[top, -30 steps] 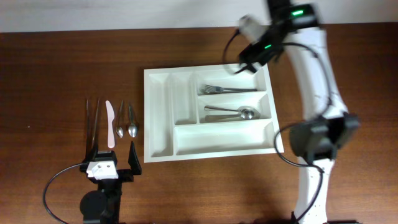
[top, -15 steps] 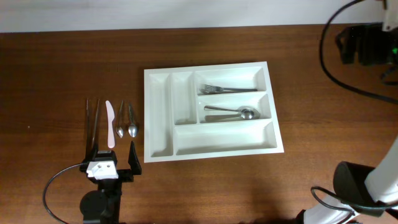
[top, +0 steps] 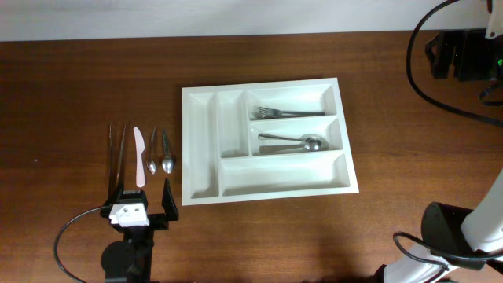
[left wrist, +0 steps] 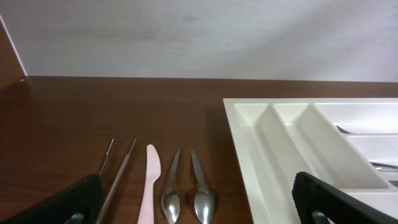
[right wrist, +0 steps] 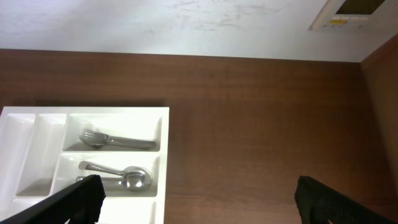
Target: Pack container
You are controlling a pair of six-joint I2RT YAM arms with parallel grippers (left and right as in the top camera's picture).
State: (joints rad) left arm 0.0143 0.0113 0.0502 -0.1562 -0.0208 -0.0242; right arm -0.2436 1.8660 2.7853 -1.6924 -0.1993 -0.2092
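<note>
The container [top: 283, 178], a white tray with five compartments, lies mid-table. Its top long compartment holds forks [top: 287, 113] and the middle one holds spoons [top: 292, 142]. Left of it, two chopsticks [top: 116, 156], a pale knife [top: 139, 156] and two spoons [top: 159, 154] lie in a row on the wood. My left gripper [top: 145, 192] stands open just in front of that row, and in the left wrist view its jaws [left wrist: 199, 208] frame the two spoons [left wrist: 186, 202] with nothing held. My right gripper [right wrist: 202, 205] is open and empty over bare table, right of the container [right wrist: 163, 155].
The right arm [top: 464, 56] hangs at the far right edge with a looping black cable. A pale wall borders the table's far side. The left arm's base and cable sit at the near left edge. The wood table [top: 71, 86] stretches round the tray.
The right arm swung away from the tray's far right corner to the right edge of the view, then held still. The left arm and all the cutlery stayed put.
</note>
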